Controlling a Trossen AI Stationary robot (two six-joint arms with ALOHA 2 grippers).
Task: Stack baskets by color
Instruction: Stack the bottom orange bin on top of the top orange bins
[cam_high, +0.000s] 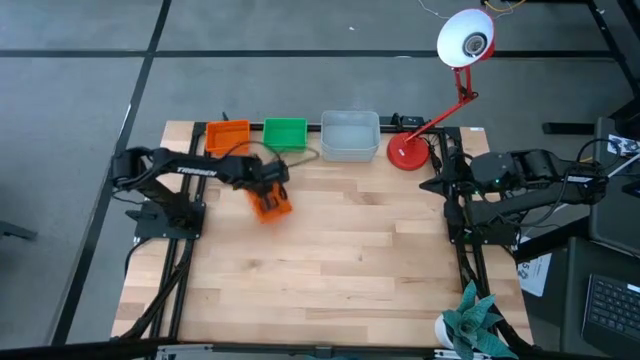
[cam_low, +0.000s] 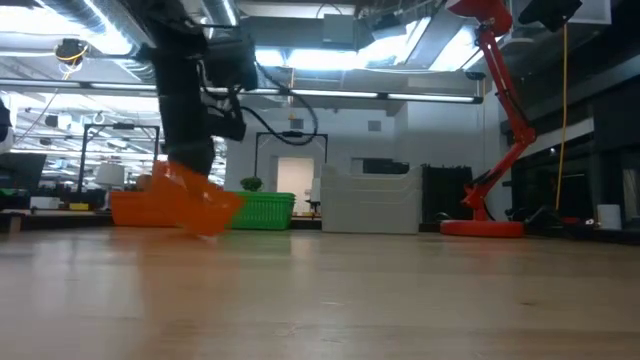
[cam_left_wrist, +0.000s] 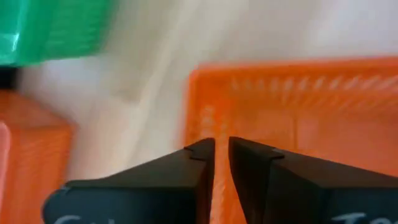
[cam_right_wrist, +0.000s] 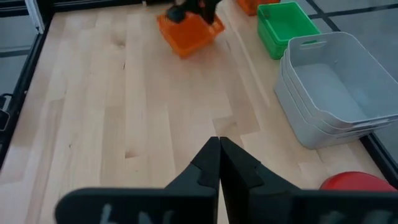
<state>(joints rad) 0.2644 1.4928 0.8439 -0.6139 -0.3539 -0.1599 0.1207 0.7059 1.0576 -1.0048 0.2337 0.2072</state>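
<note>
Nearest to us, the open wooden table (cam_high: 330, 270) lies bare, and the right gripper (cam_right_wrist: 219, 163) waits at the right edge, its fingers pressed together with nothing between them, well apart from everything that matters.

Move in to the left-middle and here's the action: the left gripper (cam_high: 268, 180) has its fingers pinched on the wall of a loose orange basket (cam_high: 270, 205). The left wrist view shows the rim caught between the two dark fingers (cam_left_wrist: 186, 168). From table height that basket (cam_low: 195, 205) hangs tilted, one corner dipping toward the wood, apparently lifted clear.

Now the relation that counts. The orange stack (cam_high: 227, 137) sits at the far left of the back row, farther off and a little to the left of the held basket. The carried basket's long axis looks skewed against the row, so I'd judge it needs squaring up and levelling before it drops in. The left arm is plainly the nearer one.

Farthest back, beside the orange stack: the green stack (cam_high: 285, 132), then the grey-white stack (cam_high: 350, 135), then the red-based lamp (cam_high: 408, 152).
</note>
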